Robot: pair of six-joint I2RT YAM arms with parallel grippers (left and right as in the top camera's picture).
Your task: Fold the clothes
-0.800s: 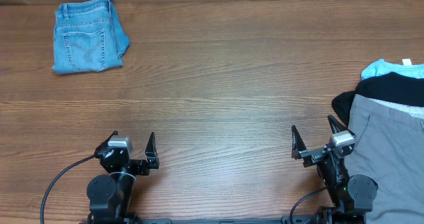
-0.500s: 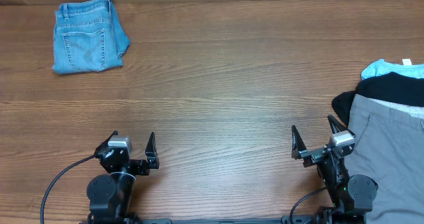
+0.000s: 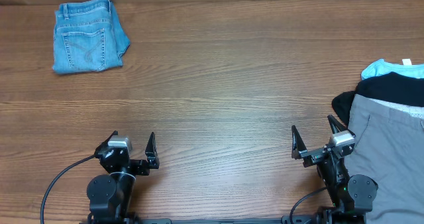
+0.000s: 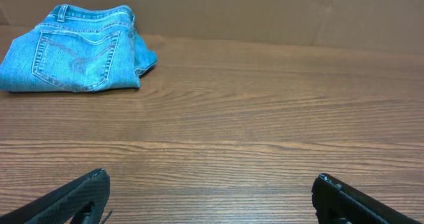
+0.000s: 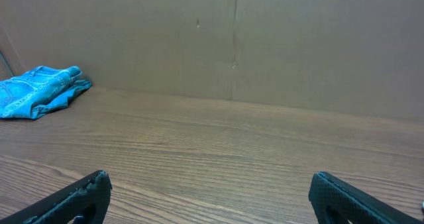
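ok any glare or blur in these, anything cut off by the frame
Overhead: even light, sharp, no glare, but the grey shorts run off the right edge. Left wrist: denim shorts crisp, stitching readable. Right wrist: dimmer, flat, nothing blurred.

The denim shorts (image 3: 88, 36) at my ten o'clock are washed blue with paler seams. At three o'clock I see plain grey shorts (image 3: 391, 151), a black garment (image 3: 391, 88) and a light-blue garment (image 3: 379, 68). The table (image 3: 218, 85) is brown woodgrain.
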